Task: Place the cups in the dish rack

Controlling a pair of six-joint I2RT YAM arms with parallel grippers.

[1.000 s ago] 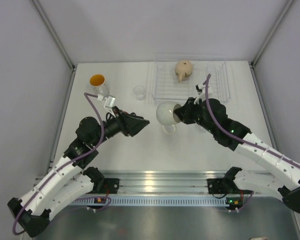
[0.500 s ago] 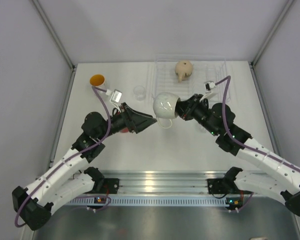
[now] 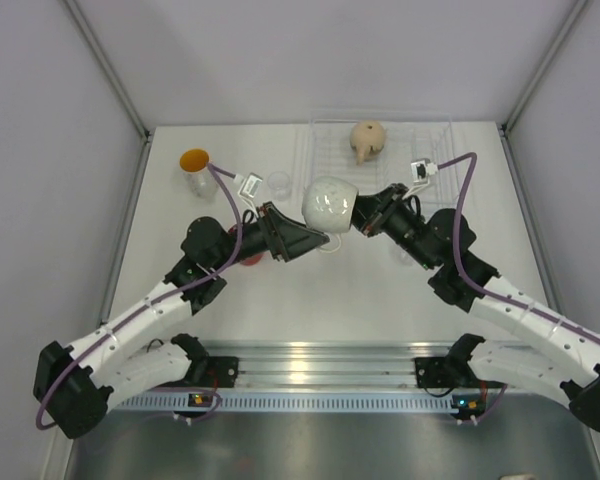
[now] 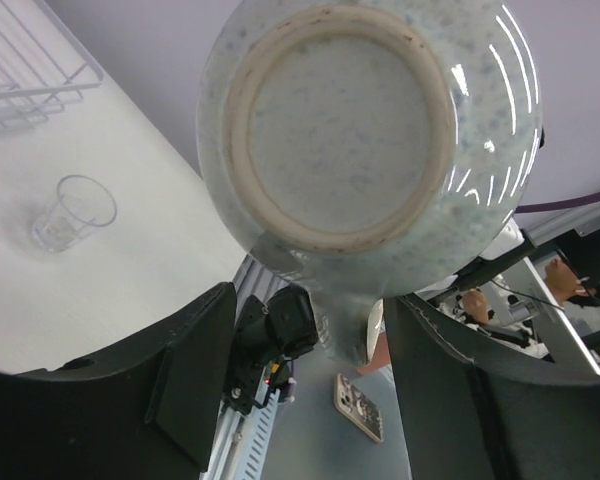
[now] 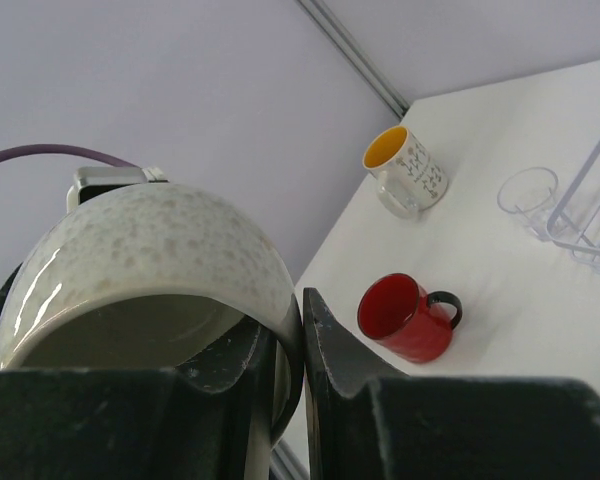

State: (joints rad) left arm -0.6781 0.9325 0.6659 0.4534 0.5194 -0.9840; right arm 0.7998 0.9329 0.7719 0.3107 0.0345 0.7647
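The white mug [image 3: 330,207] hangs in the air in front of the dish rack [image 3: 435,165], and my right gripper [image 3: 358,222] is shut on its rim [image 5: 280,300]. My left gripper [image 3: 318,240] is open right beside the mug. In the left wrist view the mug's base [image 4: 345,125] fills the upper middle of the frame. Its handle [image 4: 345,330] hangs between my left fingers [image 4: 195,370] with a gap on each side. A tan mug [image 3: 367,138] lies in the rack. The red mug [image 5: 408,318], the orange-lined cup [image 3: 195,165] and a small clear glass [image 3: 278,184] stand on the table.
The red mug [image 3: 248,260] is mostly hidden under my left arm in the top view. The rack's wire edge [image 5: 590,220] shows at the right of the right wrist view, beside the clear glass [image 5: 528,192]. Grey walls enclose the table on three sides.
My right gripper has lifted the white mug off the table and turned its base toward the left arm. My left gripper has moved right, up to the mug.
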